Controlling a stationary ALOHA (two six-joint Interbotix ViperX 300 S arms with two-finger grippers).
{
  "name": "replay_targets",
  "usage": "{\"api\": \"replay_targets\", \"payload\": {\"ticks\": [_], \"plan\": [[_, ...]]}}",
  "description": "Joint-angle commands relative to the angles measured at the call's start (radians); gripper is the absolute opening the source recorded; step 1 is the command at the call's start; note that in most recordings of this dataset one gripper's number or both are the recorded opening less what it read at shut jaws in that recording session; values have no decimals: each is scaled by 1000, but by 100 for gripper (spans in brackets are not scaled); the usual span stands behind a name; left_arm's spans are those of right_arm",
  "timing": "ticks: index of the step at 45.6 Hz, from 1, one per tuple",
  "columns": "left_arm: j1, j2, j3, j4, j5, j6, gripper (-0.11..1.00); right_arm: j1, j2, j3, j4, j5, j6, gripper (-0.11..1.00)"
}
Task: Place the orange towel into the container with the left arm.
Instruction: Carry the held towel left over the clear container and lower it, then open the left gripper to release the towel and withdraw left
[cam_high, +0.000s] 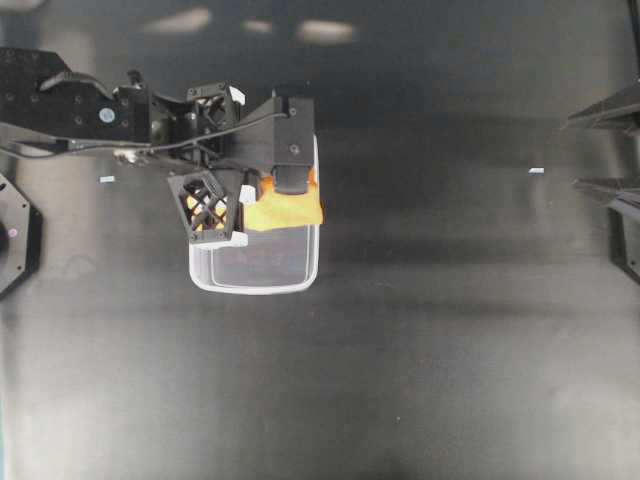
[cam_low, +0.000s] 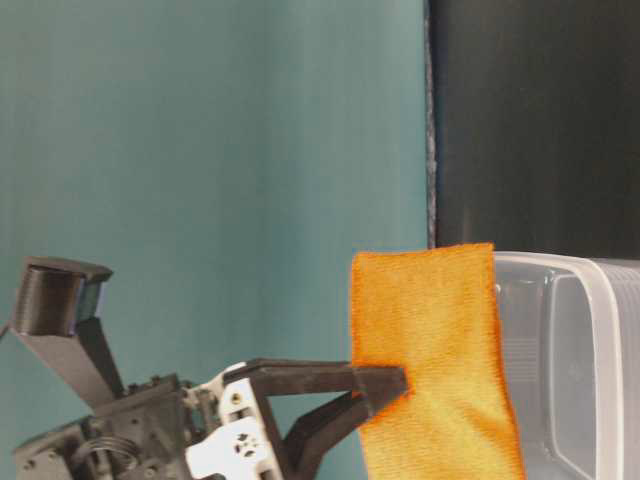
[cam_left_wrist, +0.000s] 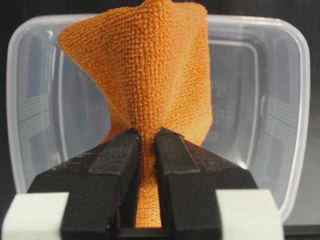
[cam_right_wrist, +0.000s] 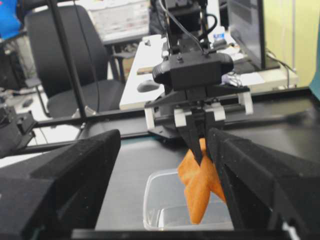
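We see the left gripper (cam_left_wrist: 148, 145) pinching the orange towel (cam_left_wrist: 150, 75) above the container (cam_left_wrist: 295, 100), whose near rim our fingers hide. The right gripper (cam_right_wrist: 165, 175) gapes wide, well apart from it, its body cropped.

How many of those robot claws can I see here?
2. The left gripper hangs above the container, pinching the orange towel. The right gripper stands wide open, holding nothing. None seems hidden.
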Motion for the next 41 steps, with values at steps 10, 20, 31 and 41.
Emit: {"api": "replay_targets", "payload": {"ticks": [10,20,31,41], "plan": [[-9,25,52,2,-29,-15,56,2,8,-9,3,-5,0,70],[-5,-58,-6,2,-32,-2,88,2,6,-9,3,-5,2,70],[-51,-284,-28,2,-46,-18,86,2,0,-5,3,-2,0,70],[-106,-416,98,2,-123,-23,86,2,-29,18,3,21,0,70]]}}
